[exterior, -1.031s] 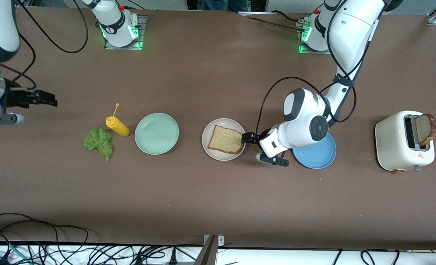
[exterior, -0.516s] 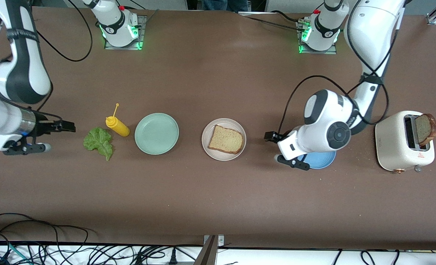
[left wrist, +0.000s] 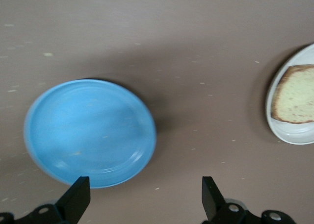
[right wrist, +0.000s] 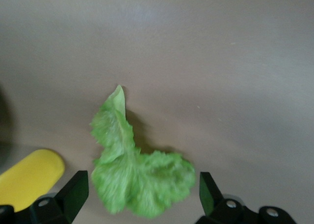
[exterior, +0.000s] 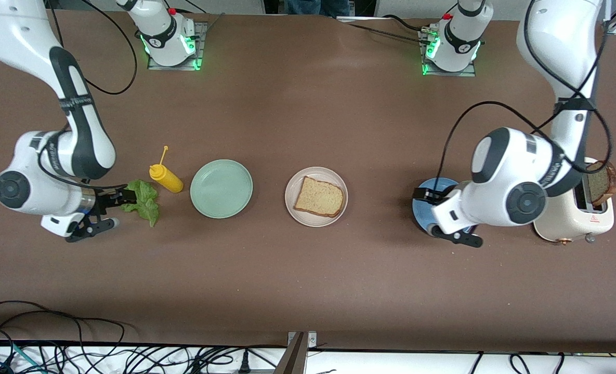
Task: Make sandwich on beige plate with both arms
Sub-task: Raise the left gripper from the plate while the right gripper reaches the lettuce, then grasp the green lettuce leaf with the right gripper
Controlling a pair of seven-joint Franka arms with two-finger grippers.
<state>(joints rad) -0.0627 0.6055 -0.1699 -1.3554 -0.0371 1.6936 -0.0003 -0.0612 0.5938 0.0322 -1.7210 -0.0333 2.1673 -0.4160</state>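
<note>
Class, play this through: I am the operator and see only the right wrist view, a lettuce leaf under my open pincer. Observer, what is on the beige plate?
Observer: One bread slice lies on the beige plate, with nothing on top of it.
Operator: Where is the other slice?
Observer: The second slice stands in the toaster, at the left arm's end of the table.
Operator: And the left pincer?
Observer: The left pincer hovers open at the blue plate's rim.

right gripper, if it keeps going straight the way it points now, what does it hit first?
Most likely the lettuce leaf. The right gripper is open, and the leaf lies between its fingers in its wrist view. The yellow squeeze bottle sits off that line. Its height above the table is unclear.
</note>
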